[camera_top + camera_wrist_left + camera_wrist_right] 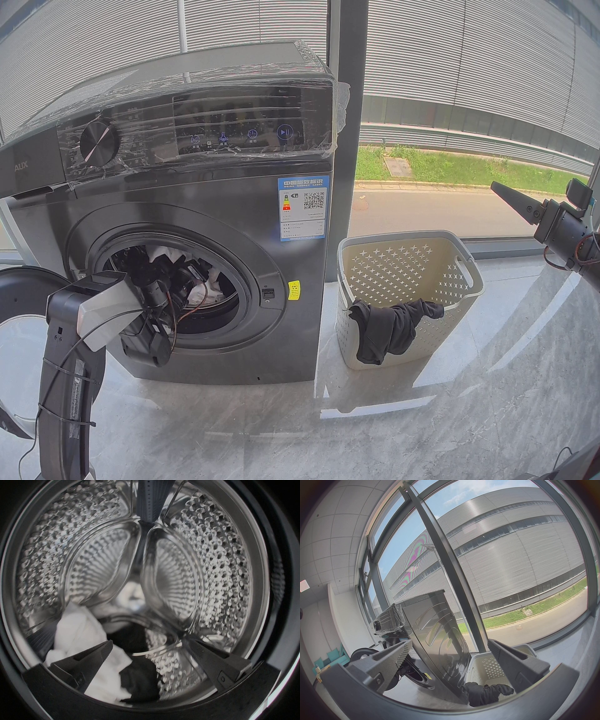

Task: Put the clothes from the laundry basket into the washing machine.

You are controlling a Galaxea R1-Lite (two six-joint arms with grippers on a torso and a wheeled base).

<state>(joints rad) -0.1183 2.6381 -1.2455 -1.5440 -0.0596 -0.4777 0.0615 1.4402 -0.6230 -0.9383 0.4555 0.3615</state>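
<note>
A dark grey front-loading washing machine (187,206) stands on a pale marbled floor (437,425), with its round door (19,325) swung open to the robot's left. Clear plastic film (206,125) wraps the control panel, which has a round dial (99,142) at its left end, and a blue-edged label (303,206) is stuck on the front beside the opening. The left gripper (150,645) is at the mouth of the machine, pointing into the shiny perforated drum (218,558). Its two dark fingers (90,661) are spread well apart and hold nothing. Low in the drum, beyond the fingers, lies a crumpled white cloth (78,633) with a black cloth (140,677) touching it on one side. Just to the right of the machine, on the floor by a tall window (469,94), stands the cream laundry basket (406,250), whose walls are pierced with small star-shaped holes. A dark garment (390,328) is draped over the basket's front rim, part of it hanging down the outside of the front wall. The right gripper (449,645) is raised in the air to the right of the basket and well apart from it, aimed across towards the machine. Its fingers are likewise spread wide, with nothing between them. Through the glass are a strip of grass, a road and a ribbed grey building.
</note>
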